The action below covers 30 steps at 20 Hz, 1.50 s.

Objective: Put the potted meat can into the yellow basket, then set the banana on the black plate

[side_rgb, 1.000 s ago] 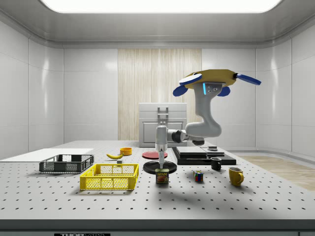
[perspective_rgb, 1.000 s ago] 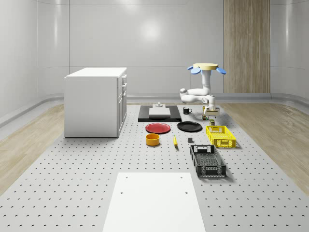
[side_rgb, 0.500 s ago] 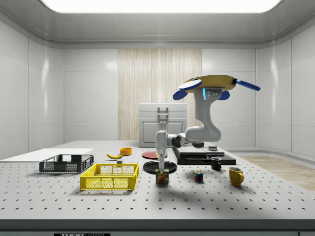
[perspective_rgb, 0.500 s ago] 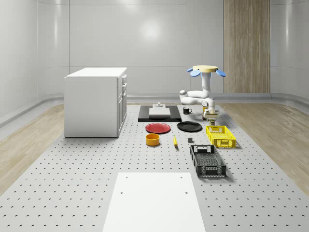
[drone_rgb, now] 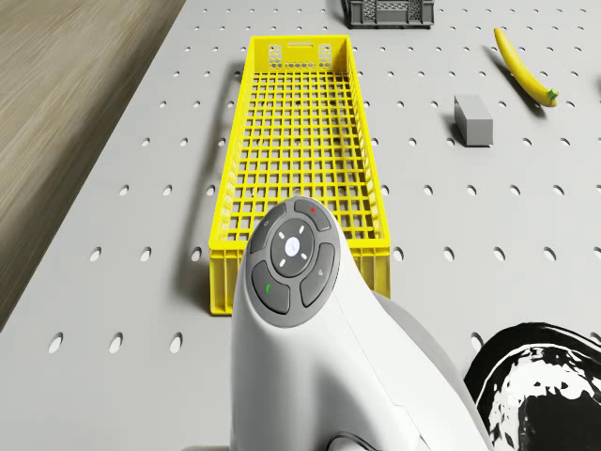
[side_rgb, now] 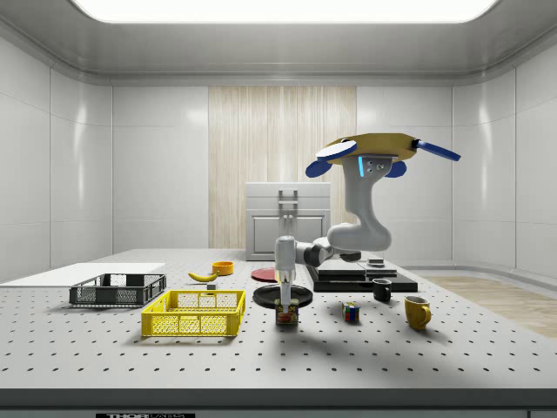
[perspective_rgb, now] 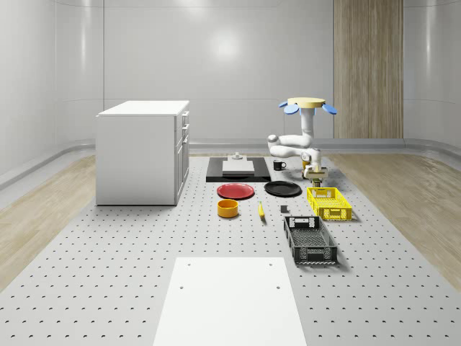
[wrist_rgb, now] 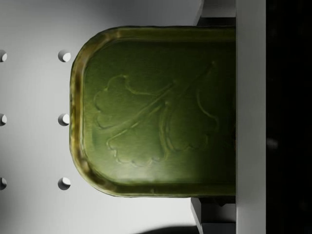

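The potted meat can stands on the table just off the side view's right end of the yellow basket. Its green top faces the wrist camera. My gripper points straight down, still open around the can, with fingers just clear of both long sides. The drone hovers above, toward the side view's right of the can. The banana lies in front of the black plate. In the drone view the arm rises before the basket, with the banana beyond.
A black crate sits in front of the yellow basket. A red plate and an orange bowl lie nearby. A Rubik's cube, a black mug and a yellow mug stand near the can. A grey block lies near the banana.
The drone has sunk a little and the arm has lowered the gripper straight down until its fingers sit around the can. The can, basket, banana and plate have not moved.
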{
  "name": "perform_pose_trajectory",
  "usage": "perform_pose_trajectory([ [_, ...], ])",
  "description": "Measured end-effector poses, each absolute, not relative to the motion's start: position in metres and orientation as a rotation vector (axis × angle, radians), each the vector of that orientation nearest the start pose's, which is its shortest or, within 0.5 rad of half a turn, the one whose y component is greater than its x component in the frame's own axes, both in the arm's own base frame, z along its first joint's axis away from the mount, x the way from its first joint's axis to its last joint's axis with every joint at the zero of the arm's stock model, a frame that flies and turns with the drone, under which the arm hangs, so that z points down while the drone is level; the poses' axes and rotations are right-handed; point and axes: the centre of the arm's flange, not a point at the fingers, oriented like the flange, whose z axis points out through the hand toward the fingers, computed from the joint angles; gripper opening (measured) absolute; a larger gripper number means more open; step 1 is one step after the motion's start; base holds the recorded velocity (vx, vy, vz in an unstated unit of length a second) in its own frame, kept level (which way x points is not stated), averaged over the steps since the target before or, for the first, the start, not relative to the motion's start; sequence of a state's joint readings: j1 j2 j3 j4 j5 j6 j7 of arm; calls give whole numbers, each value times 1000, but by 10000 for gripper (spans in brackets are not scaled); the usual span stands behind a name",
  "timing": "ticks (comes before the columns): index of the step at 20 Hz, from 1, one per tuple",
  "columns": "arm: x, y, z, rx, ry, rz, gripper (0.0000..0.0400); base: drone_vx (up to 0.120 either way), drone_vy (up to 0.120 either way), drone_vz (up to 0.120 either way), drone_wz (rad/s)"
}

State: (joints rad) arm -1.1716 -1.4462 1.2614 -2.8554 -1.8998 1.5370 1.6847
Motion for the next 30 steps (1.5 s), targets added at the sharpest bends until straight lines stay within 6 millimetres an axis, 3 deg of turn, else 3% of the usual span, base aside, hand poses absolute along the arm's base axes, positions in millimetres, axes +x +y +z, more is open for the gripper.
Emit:
perform_pose_trajectory([
  [2,307,-5,520,0,-2,785,308,0,0,0,0],
  [7,307,-6,520,-2,0,786,289,0,0,0,0],
  [11,307,-6,509,-2,1,784,284,0,0,0,0],
  [19,307,-6,482,-4,2,783,284,0,0,120,0],
  [22,307,-6,477,-4,2,783,284,120,0,120,0],
  [30,307,-6,474,-4,2,784,283,120,25,0,0],
])
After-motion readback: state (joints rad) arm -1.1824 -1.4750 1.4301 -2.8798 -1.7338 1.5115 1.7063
